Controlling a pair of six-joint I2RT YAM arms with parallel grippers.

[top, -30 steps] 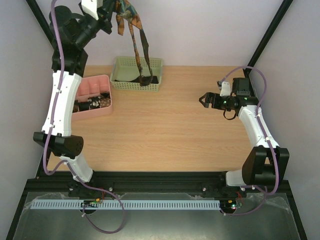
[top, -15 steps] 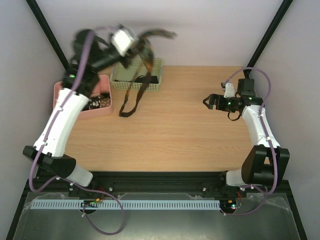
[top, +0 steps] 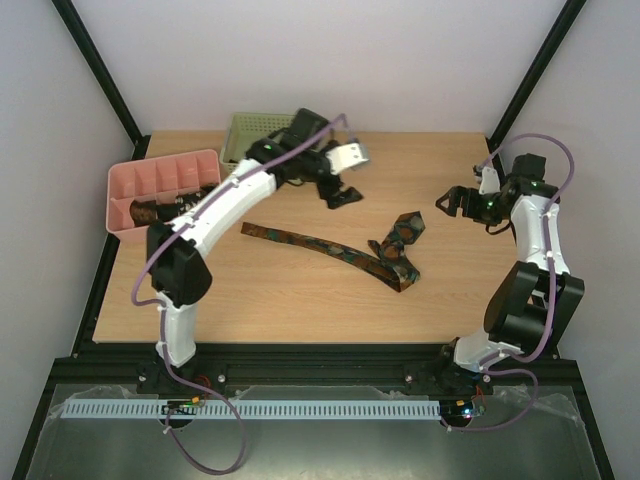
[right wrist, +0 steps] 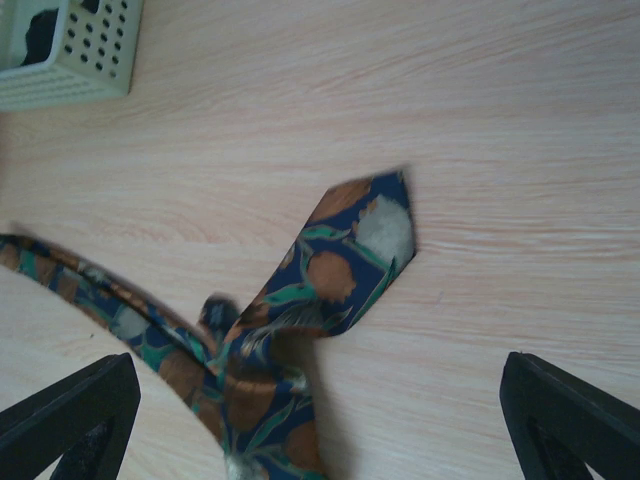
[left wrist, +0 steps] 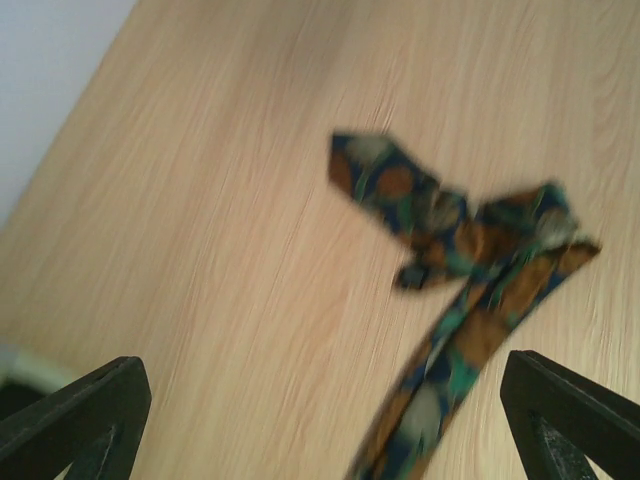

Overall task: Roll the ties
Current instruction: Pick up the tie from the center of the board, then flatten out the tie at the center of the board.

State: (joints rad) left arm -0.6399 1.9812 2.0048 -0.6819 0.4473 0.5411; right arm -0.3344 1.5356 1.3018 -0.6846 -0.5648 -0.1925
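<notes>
A dark tie (top: 320,246) with an orange-green pattern lies flat across the middle of the table, its wide end (top: 404,232) folded over at the right. In the left wrist view the tie (left wrist: 455,235) is blurred and lies ahead of the jaws. My left gripper (top: 340,186) hovers just behind the tie, open and empty (left wrist: 320,405). My right gripper (top: 448,203) is open to the right of the folded end, apart from it. The right wrist view has the folded tie (right wrist: 335,275) ahead of the open jaws (right wrist: 315,405).
A green perforated basket (top: 248,130) stands at the back, partly behind my left arm; its corner (right wrist: 65,55) is in the right wrist view. A pink compartment tray (top: 150,178) at the back left holds dark rolled ties (top: 165,211).
My left arm swung down from high at the back left to the table's middle and opened. The tie that hung from it now lies on the table. The right gripper shifted slightly right.
</notes>
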